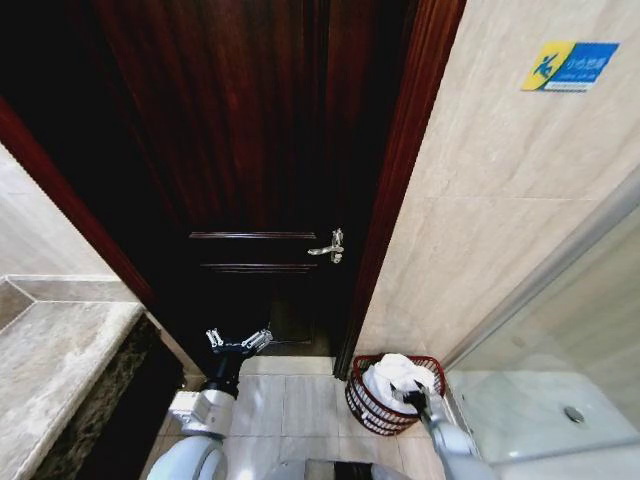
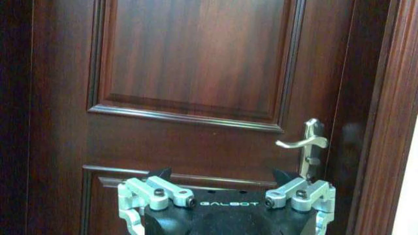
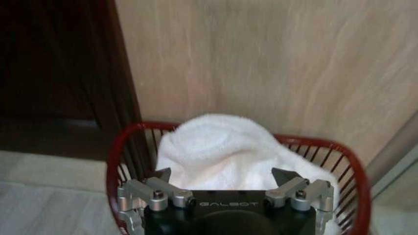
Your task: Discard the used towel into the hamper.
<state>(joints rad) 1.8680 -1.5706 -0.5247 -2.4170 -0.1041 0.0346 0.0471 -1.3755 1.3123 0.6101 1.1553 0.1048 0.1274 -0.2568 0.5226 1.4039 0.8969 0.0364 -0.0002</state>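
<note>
The hamper (image 1: pixel 360 403) is a small red-brown wire basket standing on the floor tiles against the beige wall, right of the door. A white towel (image 1: pixel 398 375) lies heaped inside it, rising above the rim. My right gripper (image 1: pixel 413 398) hovers just over the near side of the hamper, open. In the right wrist view the right gripper (image 3: pixel 222 174) has its jaws spread wide over the towel (image 3: pixel 219 144), with the hamper rim (image 3: pixel 125 139) around it. My left gripper (image 1: pixel 238 340) is open and empty, held up facing the door; the left wrist view shows this left gripper (image 2: pixel 222 174) too.
A dark wooden door (image 1: pixel 250 150) with a silver lever handle (image 1: pixel 330 246) stands straight ahead. On the left runs a marble counter (image 1: pixel 50 370). A glass shower partition (image 1: pixel 560 300) and shower floor with drain (image 1: pixel 573 413) lie right of the hamper.
</note>
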